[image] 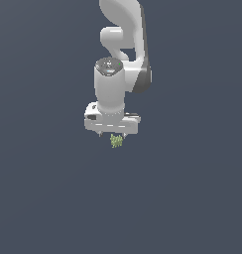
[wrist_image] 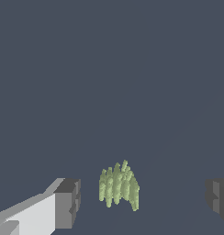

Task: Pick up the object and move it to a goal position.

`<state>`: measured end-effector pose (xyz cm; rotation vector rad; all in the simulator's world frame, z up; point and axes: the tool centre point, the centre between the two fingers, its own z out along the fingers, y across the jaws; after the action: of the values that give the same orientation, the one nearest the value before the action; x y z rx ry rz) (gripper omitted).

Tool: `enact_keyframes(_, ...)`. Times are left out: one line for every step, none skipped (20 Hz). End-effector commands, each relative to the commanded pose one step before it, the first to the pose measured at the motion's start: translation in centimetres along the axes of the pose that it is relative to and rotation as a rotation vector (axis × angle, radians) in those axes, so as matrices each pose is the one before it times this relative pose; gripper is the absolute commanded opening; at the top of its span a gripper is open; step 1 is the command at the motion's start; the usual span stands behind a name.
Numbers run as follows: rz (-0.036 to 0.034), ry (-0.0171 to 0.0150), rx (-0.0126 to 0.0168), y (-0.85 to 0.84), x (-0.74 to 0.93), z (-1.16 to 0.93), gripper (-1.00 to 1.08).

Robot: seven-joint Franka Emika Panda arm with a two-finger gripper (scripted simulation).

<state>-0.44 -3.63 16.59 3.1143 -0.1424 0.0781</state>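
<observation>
Hanging spread wide, the pincer (wrist_image: 142, 201) grasps nothing: the object (wrist_image: 118, 186), a small yellow-green tuft, sits on the floor below its fingers (wrist_image: 68, 202), touching neither and nearer one, directly beneath the wrist.

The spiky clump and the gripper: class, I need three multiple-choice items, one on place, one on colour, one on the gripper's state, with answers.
1. Where is the spiky clump?
A. between the fingers
B. outside the fingers
C. on top of the arm

2. What colour is it?
A. red
B. yellow-green
C. blue

3. How is the gripper?
A. shut on the clump
B. open
C. out of view

Answers: 1 B, it is still below the fingers; 2 B, both views show that colour; 3 B, gaps separate each pad from it.
</observation>
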Motion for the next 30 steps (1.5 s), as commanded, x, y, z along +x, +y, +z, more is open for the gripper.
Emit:
enact_keyframes(0.01802, -0.0134, 0.00634, -0.307, -1.351, 1.938, 1.0)
enact_keyframes(0.00776, -0.00528, 0.00233, -0.098, -0.57, 0.778, 1.0)
enact_keyframes(0.00727, -0.00488, 0.00198, -0.08, -0.538, 0.711, 1.0)
enact_keyframes(0.00678, -0.00451, 0.00168, -0.062, -0.502, 0.648, 1.0)
enact_keyframes(0.00624, -0.0041, 0.00141, -0.049, -0.465, 0.585, 1.0)
enact_keyframes(0.00573, -0.00373, 0.00118, -0.035, -0.426, 0.526, 1.0)
enact_keyframes(0.00516, -0.00333, 0.00097, -0.026, -0.385, 0.466, 1.0)
enact_keyframes(0.00457, -0.00293, 0.00079, -0.019, -0.343, 0.407, 1.0)
enact_keyframes(0.004, -0.00255, 0.00063, -0.012, -0.3, 0.351, 1.0)
enact_keyframes(0.00338, -0.00214, 0.0005, -0.009, -0.255, 0.294, 1.0)
enact_keyframes(0.00278, -0.00175, 0.00038, -0.005, -0.21, 0.24, 1.0)
enact_keyframes(0.00218, -0.00137, 0.00028, -0.003, -0.164, 0.186, 1.0)
enact_keyframes(0.00154, -0.00096, 0.00019, -0.002, -0.118, 0.132, 1.0)
enact_keyframes(0.00092, -0.00058, 0.00011, -0.001, -0.071, 0.079, 1.0)
enact_keyframes(0.0, 0.0, 0.0, -0.018, -0.028, 0.016, 1.0)
enact_keyframes(-0.00178, -0.00025, -0.00036, 0.02, 0.109, -0.101, 1.0)
enact_keyframes(0.0, 0.0, 0.0, -0.001, -0.002, 0.035, 1.0)
enact_keyframes(0.0, 0.0, 0.0, -0.002, -0.006, 0.103, 1.0)
enact_keyframes(0.0, 0.0, 0.0, -0.004, -0.01, 0.171, 1.0)
enact_keyframes(0.0, 0.0, 0.0, -0.005, -0.014, 0.239, 1.0)
enact_keyframes(0.0, 0.0, 0.0, -0.006, -0.018, 0.306, 1.0)
enact_keyframes(0.00048, 0.0, 0.00006, 0.02, -0.019, 0.372, 1.0)
enact_keyframes(0.0, 0.0, 0.0, -0.009, -0.027, 0.436, 1.0)
enact_keyframes(0.00049, 0.00001, 0.00005, 0.017, -0.028, 0.497, 1.0)
enact_keyframes(0.0, 0.0, 0.0, -0.011, -0.033, 0.554, 1.0)
enact_keyframes(0.00049, 0.00001, 0.00006, 0.016, -0.025, 0.527, 1.0)
enact_keyframes(0.0, 0.0, 0.0, -0.01, -0.019, 0.462, 1.0)
enact_keyframes(0.0, 0.0, 0.0, -0.01, -0.009, 0.397, 1.0)
enact_keyframes(0.00068, 0.00001, 0.00014, 0.029, 0.006, 0.328, 1.0)
enact_keyframes(0.0, 0.0, 0.0, -0.009, 0.01, 0.262, 1.0)
